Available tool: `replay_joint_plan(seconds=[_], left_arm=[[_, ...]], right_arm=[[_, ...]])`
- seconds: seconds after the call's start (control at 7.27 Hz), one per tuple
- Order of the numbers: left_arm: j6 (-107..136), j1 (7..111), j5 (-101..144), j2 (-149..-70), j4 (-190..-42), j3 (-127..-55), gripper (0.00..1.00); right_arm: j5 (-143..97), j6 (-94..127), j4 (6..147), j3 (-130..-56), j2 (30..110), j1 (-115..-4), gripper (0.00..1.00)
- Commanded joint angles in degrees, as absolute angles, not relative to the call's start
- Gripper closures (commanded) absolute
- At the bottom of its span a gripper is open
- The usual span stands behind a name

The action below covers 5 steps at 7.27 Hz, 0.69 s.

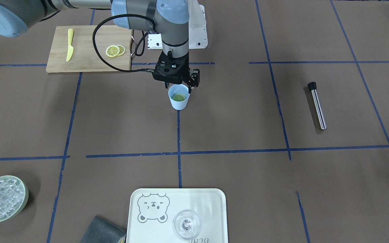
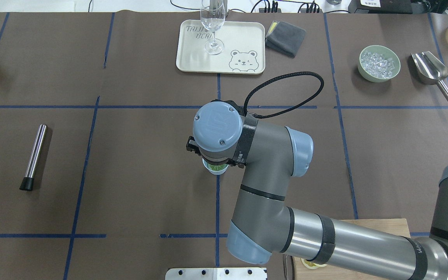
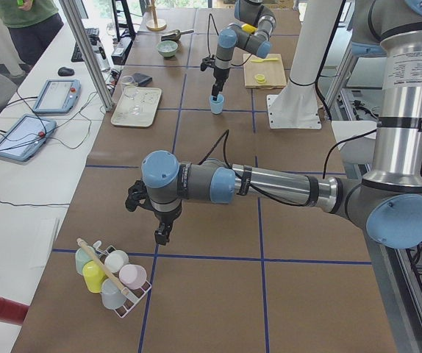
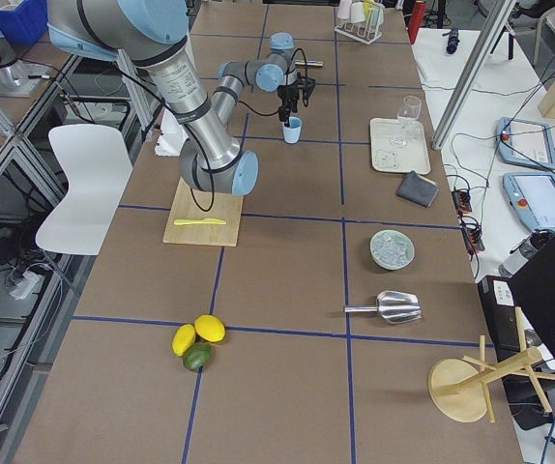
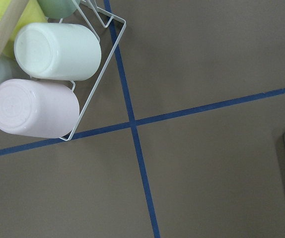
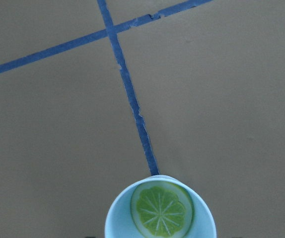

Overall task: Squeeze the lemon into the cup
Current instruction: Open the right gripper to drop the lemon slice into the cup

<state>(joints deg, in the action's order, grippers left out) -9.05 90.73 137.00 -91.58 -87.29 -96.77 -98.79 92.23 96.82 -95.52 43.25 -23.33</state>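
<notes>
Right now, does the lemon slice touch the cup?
Touching: the right wrist view shows the lemon slice lying inside the cup, edge against its wall.
</notes>
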Motion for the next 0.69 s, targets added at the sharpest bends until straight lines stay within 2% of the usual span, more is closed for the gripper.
replay_joint_plan(seconds=[0.0, 0.28, 0.41, 0.55], left_arm=[[-7.8, 90.8, 136.8, -91.8, -87.4, -98.2, 0.0], [4.0, 88.1, 133.0, -93.2, -89.9, -101.2, 0.0], [6.6, 84.6, 133.2, -93.2, -90.4, -101.6, 0.0], [11.7, 80.3, 133.4, -93.1, -91.7, -103.3, 0.0]], right_arm=[[-99.1, 92.0, 102.2, -100.7, 43.6, -24.4, 0.0], [-99.4, 84.6, 111.4, -110.7, 47.5, -27.2, 0.0], [-100.9, 78.7, 111.7, -114.8, 52.5, -30.4, 0.0], [-102.6, 73.4, 111.7, -115.5, 55.1, -34.4, 0.0]])
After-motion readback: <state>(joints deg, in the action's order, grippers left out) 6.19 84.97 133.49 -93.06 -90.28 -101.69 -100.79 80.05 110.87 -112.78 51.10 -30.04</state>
